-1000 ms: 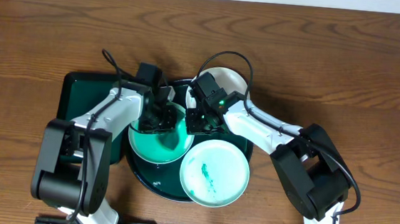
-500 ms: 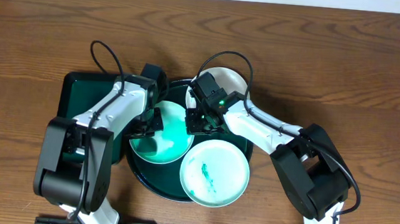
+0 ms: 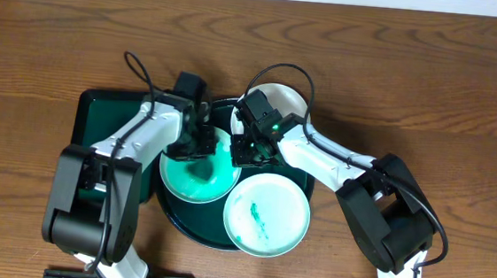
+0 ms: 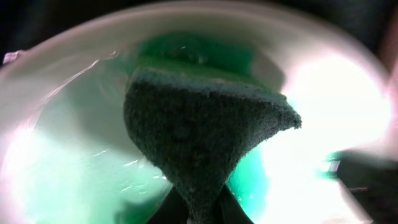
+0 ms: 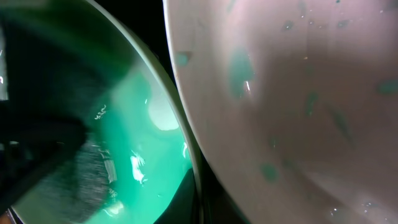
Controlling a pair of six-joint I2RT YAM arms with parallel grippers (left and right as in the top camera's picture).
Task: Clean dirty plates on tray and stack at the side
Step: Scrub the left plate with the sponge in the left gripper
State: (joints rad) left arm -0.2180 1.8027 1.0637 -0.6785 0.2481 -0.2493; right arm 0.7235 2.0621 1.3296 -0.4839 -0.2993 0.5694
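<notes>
Tray [image 3: 176,218] mostly beneath plates [image 3: 267,213]

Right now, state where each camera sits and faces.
Overhead: above the table, looking straight down at the tray, plates, left arm and right arm.
Left wrist: looks down its fingers, pinching a sponge, into the teal plate.
Right wrist: close against that plate's rim and a speckled plate; own fingers unclear.
Wrist views share the teal plate.

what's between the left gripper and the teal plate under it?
A dark green sponge, pinched in the left gripper, sits between it and the plate. The left wrist view shows it clearly; overhead, the arm partly hides it.
</notes>
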